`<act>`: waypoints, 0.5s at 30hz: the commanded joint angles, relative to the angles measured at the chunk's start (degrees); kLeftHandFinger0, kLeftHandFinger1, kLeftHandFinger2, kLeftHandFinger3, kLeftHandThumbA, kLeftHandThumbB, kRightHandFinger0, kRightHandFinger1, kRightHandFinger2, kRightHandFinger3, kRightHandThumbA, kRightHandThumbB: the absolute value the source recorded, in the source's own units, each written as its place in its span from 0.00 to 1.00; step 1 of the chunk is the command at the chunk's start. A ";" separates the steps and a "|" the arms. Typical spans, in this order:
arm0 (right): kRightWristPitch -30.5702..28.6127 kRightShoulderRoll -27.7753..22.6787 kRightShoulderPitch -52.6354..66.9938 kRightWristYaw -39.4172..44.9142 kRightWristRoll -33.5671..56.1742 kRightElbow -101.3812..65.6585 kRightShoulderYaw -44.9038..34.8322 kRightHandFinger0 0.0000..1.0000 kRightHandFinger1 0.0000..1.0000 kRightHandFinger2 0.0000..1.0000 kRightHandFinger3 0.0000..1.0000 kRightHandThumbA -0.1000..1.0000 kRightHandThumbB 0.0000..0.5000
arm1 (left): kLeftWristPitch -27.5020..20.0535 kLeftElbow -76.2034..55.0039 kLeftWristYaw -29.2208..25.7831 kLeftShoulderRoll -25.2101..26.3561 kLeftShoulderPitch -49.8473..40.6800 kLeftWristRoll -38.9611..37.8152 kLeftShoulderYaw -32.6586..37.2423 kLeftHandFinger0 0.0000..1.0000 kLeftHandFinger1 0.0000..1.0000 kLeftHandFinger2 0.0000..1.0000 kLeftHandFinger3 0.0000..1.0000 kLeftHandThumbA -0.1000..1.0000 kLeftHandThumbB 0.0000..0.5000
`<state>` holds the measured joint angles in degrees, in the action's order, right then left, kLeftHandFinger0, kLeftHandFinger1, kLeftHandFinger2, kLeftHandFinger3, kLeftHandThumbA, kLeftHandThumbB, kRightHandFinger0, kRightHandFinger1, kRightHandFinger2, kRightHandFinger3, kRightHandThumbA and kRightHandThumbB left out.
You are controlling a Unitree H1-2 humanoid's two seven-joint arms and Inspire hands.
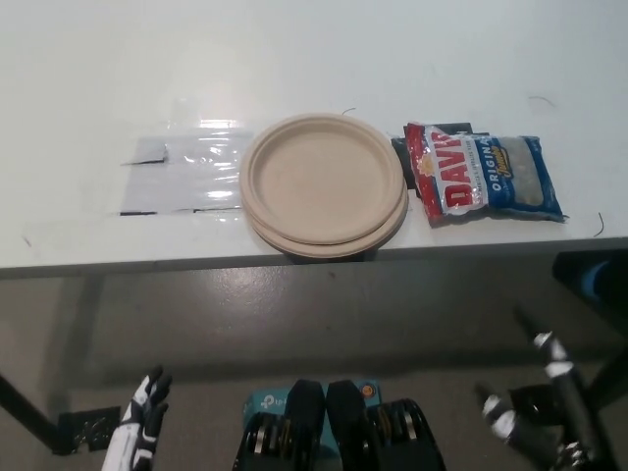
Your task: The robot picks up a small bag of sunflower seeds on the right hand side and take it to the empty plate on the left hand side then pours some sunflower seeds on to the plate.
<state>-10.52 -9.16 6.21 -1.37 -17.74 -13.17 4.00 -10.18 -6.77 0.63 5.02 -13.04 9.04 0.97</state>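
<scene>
On white table [294, 59], at roughly three o'clock from frame centre: bag of sunflower seeds [483, 174], lying flat, red end toward plate, blue end pointing further right, close to front edge. Just beside it, at its nine o'clock: empty plate [324, 180], seemingly stacked on a second one, overhanging table edge slightly. Near plate's nine o'clock: clear plastic sheet [186, 167], taped flat. Partly under bag's top left corner: something dark, too hidden to identify.

Down at five o'clock, well below table edge: black right hand [535, 412], released, fingers spread, grasping nothing. At seven o'clock, low at frame corner: white left hand [145, 417], moving, fingers apart, also empty.

Step in hand, by judgement: reach for bag, already begun. Best done by rising over table edge first, then descending from bag's six o'clock side. Pinch across narrow width near blue end, keeping opening, wherever it lies (not visible), uppermost during carry. Crinkly, loosely filled pouch likely to sag and slide; firm closure needed. Risk: nudging plate off edge while passing.
</scene>
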 commanded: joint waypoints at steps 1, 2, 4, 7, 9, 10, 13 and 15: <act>0.05 -2.38 -4.45 -0.84 -3.70 -4.98 -2.74 1.00 1.00 1.00 1.00 0.59 0.37 | 0.23 -3.73 1.06 0.87 1.78 -0.32 0.48 1.00 1.00 1.00 1.00 1.00 0.03; 1.99 -3.60 -5.93 0.19 -5.07 -5.95 -3.28 1.00 1.00 1.00 1.00 0.66 0.41 | 0.11 -3.73 1.05 0.90 2.26 -0.34 0.44 1.00 1.00 1.00 1.00 1.00 0.05; 4.65 -5.20 -8.58 1.32 -6.36 -6.53 -4.21 1.00 1.00 1.00 1.00 0.69 0.49 | 0.11 -3.02 1.08 0.97 2.98 -0.67 0.31 1.00 1.00 1.00 1.00 1.00 0.06; 9.91 -8.50 -14.20 3.95 -8.37 -6.59 -5.08 1.00 1.00 1.00 1.00 0.68 0.51 | 0.38 -1.95 0.84 0.84 3.74 0.06 0.38 1.00 1.00 1.00 1.00 1.00 0.00; 10.73 -9.34 -16.37 3.98 -9.27 -5.10 -4.95 1.00 1.00 1.00 1.00 0.71 0.55 | -0.03 -1.48 0.74 1.09 3.87 0.60 0.35 1.00 1.00 1.00 1.00 1.00 0.00; 11.91 -10.33 -18.41 4.42 -10.19 -3.65 -4.82 1.00 1.00 1.00 1.00 0.74 0.57 | 0.25 -1.27 0.57 1.19 3.73 1.65 0.49 1.00 1.00 1.00 1.00 1.00 0.00; 13.41 -12.11 -22.45 4.97 -11.40 0.73 -3.97 1.00 1.00 1.00 1.00 0.79 0.59 | -0.26 -0.58 0.36 1.13 3.58 1.96 0.47 1.00 1.00 1.00 1.00 1.00 0.00; 14.97 -12.81 -24.70 6.18 -11.78 3.24 -2.97 1.00 1.00 1.00 1.00 0.80 0.58 | -0.77 -0.41 0.20 1.20 2.92 2.14 0.40 1.00 1.00 1.00 1.00 1.00 0.00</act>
<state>-0.29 -20.13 -14.49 2.01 -26.40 -12.43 0.34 -9.76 -7.01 1.22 5.45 -9.68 9.89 1.09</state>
